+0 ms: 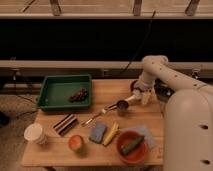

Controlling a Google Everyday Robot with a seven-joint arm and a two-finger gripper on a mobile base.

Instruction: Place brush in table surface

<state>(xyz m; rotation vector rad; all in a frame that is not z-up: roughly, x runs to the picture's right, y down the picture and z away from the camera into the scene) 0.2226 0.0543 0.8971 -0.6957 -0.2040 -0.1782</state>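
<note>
The brush [127, 101] has a white handle and a darker tip. It lies slanted over the right part of the light wooden table surface [50, 155], with its dark tip [121, 106] low near the table's middle. The handle's upper end runs into my gripper [142, 96], at the table's right rear, which is still wide open but closing. The white arm [165, 75] comes in from the right.
A green tray [52, 85] with dark grapes [77, 95] sits at the rear left. A silver-and-tan utensil [95, 118], a dark striped object [66, 124], a white cup [34, 133], an orange fruit [76, 143], a blue sponge [98, 132], a yellow item [111, 134] and a dark red bowl [125, 150] holding a green vegetable [132, 144] fill the front.
</note>
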